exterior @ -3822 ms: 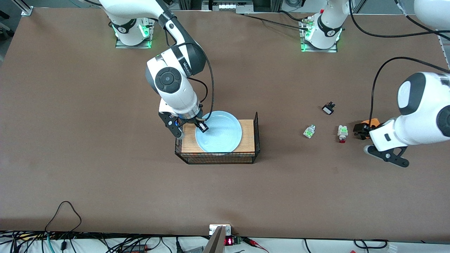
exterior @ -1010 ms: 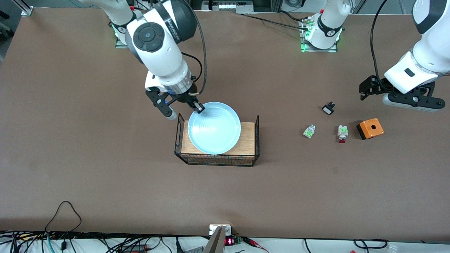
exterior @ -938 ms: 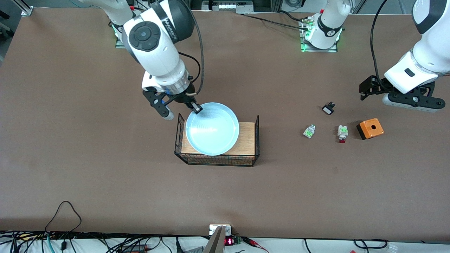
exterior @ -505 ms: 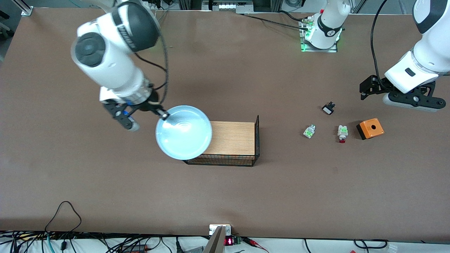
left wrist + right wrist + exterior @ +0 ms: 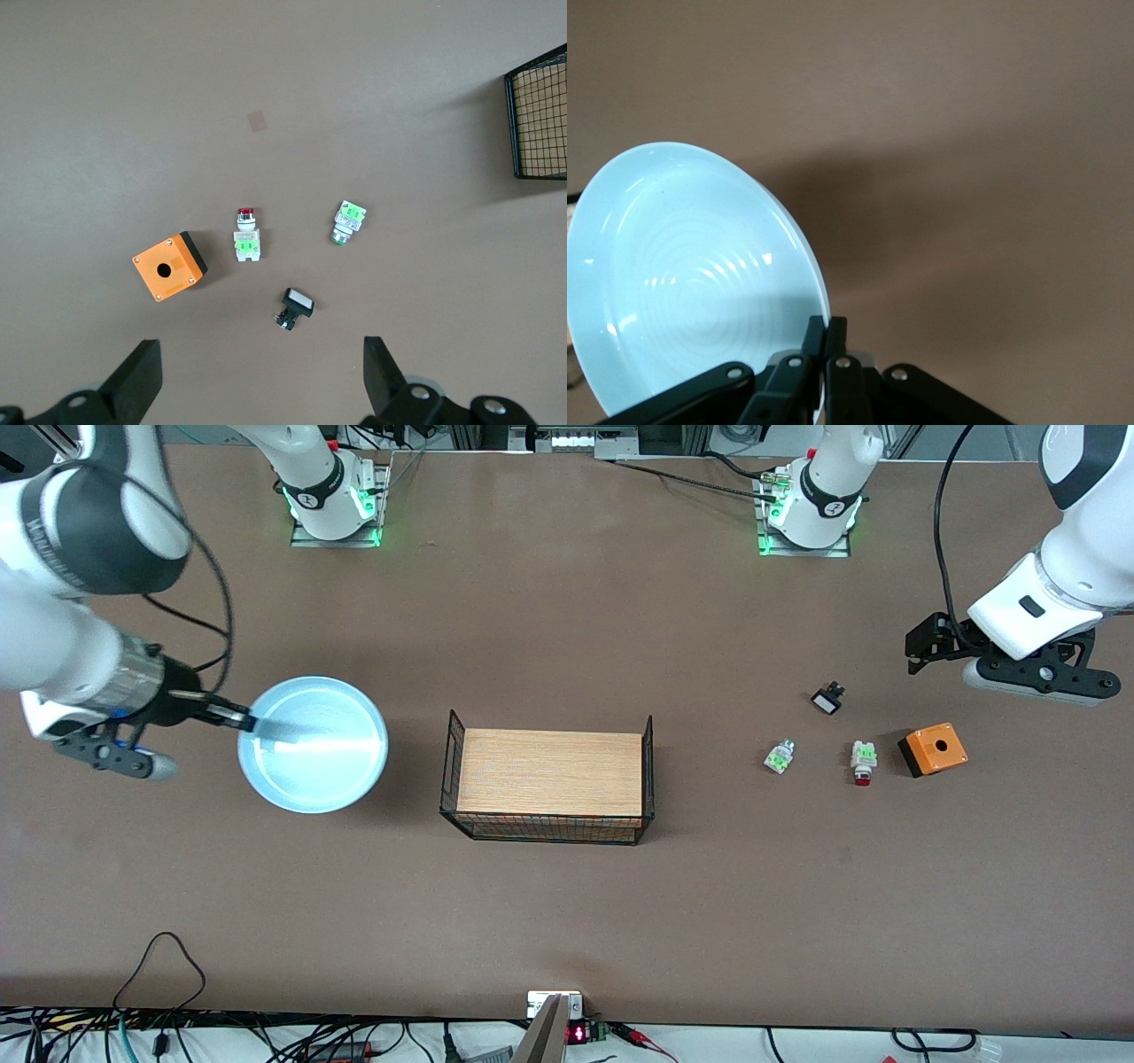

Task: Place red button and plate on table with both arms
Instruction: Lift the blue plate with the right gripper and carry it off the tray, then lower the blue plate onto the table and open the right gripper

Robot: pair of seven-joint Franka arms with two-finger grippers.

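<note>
At the right arm's end of the brown matte table (image 5: 567, 620) our right gripper (image 5: 244, 721) pinched the rim of the round pale-blue plate (image 5: 313, 757), carried in the air over bare tabletop. We judged the plate step near its end: lower, then release. The wooden-topped black wire rack (image 5: 551, 772) stood mid-table. The tiny red-capped push-button (image 5: 863, 761) lay beside the orange box (image 5: 933, 748). Our left gripper (image 5: 257, 381) hung above them, spread wide, holding nothing; its part was done.

Red button (image 5: 863, 760) beside orange box (image 5: 933, 749)
</note>
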